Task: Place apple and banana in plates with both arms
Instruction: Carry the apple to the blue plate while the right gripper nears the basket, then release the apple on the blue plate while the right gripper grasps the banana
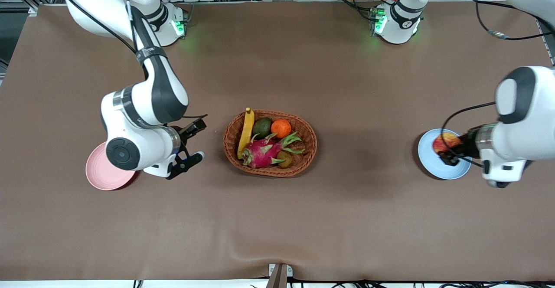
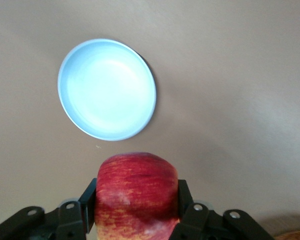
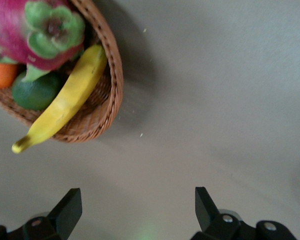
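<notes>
Left gripper (image 1: 451,152) is clamped on the apple (image 1: 445,142), up over the blue plate (image 1: 451,173). Lower straight down, release only once it's seated mid-plate so it won't roll. Right gripper (image 1: 190,142), fingers spread wide and empty, hangs between pink plate (image 1: 100,176) and basket (image 1: 269,170); the banana (image 1: 246,132) lies at the basket's 9 o'clock rim. No readable labels.

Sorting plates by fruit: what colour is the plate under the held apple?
Light blue plate, clearest in the left wrist view; the apple is red with yellow streaks.
</notes>
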`<state>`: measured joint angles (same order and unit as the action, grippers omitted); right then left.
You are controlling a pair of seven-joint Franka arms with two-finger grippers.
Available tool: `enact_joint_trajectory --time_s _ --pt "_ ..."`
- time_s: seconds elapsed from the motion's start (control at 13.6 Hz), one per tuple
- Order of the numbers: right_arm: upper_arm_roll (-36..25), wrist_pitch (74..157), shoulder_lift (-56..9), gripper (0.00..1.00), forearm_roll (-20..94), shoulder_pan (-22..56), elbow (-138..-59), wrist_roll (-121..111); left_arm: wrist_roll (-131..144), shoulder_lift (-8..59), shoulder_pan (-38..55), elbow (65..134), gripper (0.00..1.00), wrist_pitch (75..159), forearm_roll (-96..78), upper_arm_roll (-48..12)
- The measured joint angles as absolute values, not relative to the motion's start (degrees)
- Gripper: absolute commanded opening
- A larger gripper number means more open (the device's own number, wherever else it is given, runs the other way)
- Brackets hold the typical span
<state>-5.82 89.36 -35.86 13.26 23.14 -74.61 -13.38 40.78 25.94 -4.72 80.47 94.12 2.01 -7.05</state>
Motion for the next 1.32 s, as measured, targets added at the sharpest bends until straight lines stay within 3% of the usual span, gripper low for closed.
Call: enact_joint_trajectory --time_s 0.37,0.81,1.03,1.17,1.25,1.32 --pt "-5.79 95.29 -35.69 1.0 6.7 25.92 -73.96 1.71 36.91 29.67 -7.0 81.88 0.0 97.11 3.06 -7.08" --pt "-5.57 90.05 -35.26 1.0 7.02 35.18 -75.15 13.28 35.79 31.88 -12.82 96.3 0.0 114.82 8.45 -7.02" --pt "-5.5 92.56 -33.08 1.0 9.53 37.46 -80.85 16.8 35.13 32.14 -15.29 101.29 0.0 121.39 8.82 -7.03" --pt "-5.4 99.57 -29.82 1.0 9.93 39.79 -88.73 20.27 35.11 32.64 -15.34 102.18 0.28 122.29 8.83 -7.09" --pt "-5.37 103.71 -28.35 1.0 9.93 40.96 -92.51 21.76 35.11 32.98 -15.39 102.3 0.6 122.51 8.83 -7.09" --pt "-5.34 106.86 -27.38 1.0 9.94 41.85 -95.11 22.62 35.11 33.32 -15.52 102.31 1.0 122.65 8.84 -7.08"
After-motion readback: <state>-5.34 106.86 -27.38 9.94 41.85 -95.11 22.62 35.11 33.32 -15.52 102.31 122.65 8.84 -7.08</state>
